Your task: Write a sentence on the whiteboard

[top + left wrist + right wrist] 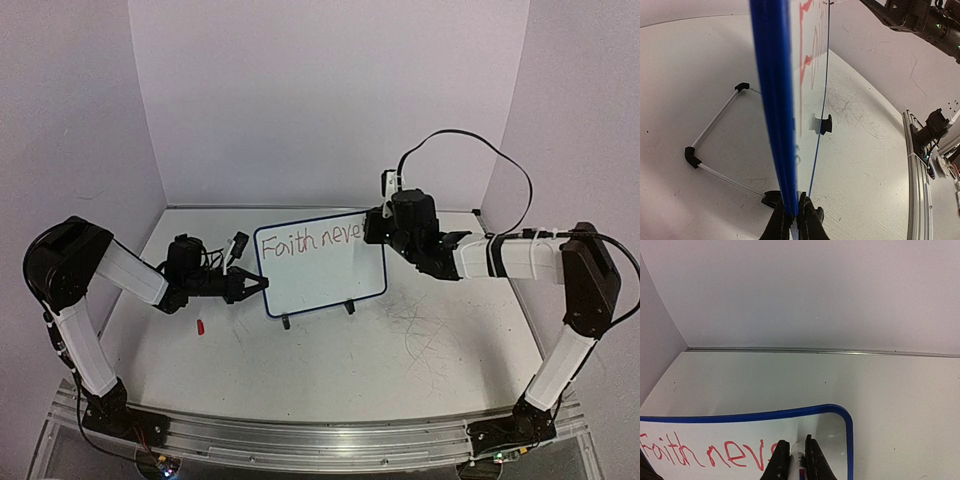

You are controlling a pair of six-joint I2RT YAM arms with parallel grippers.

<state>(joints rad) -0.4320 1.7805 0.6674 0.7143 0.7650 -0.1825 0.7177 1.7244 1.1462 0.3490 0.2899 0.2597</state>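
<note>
marker (800, 461) clamped in right hand (795, 442) sits at end of sentence (308, 241) — whiteboard (325, 278) lies below-left, left hand (796, 204) pinching its edge.

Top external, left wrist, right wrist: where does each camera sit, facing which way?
Top external: high behind the robot, looking down at the whiteboard; the left arm and right arm show.
Left wrist: on the left arm, looking along the board's blue edge, which the left gripper pinches.
Right wrist: on the right arm, looking over the board's top at the back wall; the right gripper holds a marker.
Shared: all three show the sentence.
</note>
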